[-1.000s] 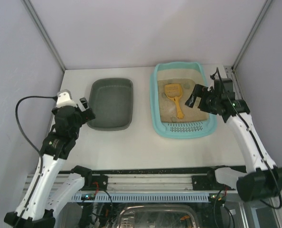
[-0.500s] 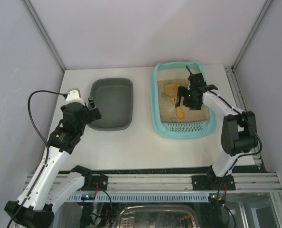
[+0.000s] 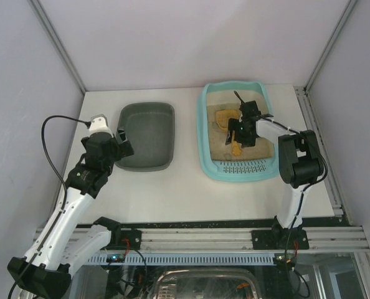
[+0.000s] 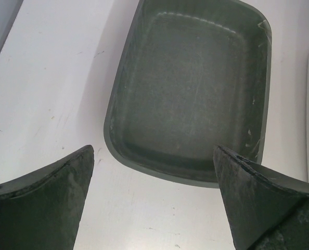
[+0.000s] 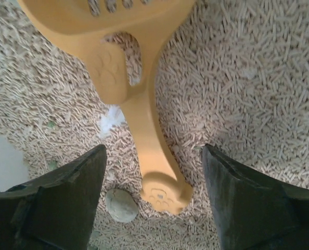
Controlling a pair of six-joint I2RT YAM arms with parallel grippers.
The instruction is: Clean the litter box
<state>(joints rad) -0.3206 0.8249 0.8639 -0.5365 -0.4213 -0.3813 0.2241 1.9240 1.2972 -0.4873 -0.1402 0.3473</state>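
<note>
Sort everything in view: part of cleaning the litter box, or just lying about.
Job: litter box, orange scoop, grey clump, right end effector open over the scoop handle.
Lying about: empty grey-green tub, possibly for waste; left end effector open above it.

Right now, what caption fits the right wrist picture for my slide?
Open right gripper straddles the handle of the orange scoop lying on pellet litter, grey lump nearby.

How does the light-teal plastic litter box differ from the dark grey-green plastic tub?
The light-teal litter box is larger than the dark grey-green tub. The litter box holds beige litter and an orange scoop; the tub is empty. The litter box has a perforated strip; the tub none. Both are rounded rectangles.
</note>
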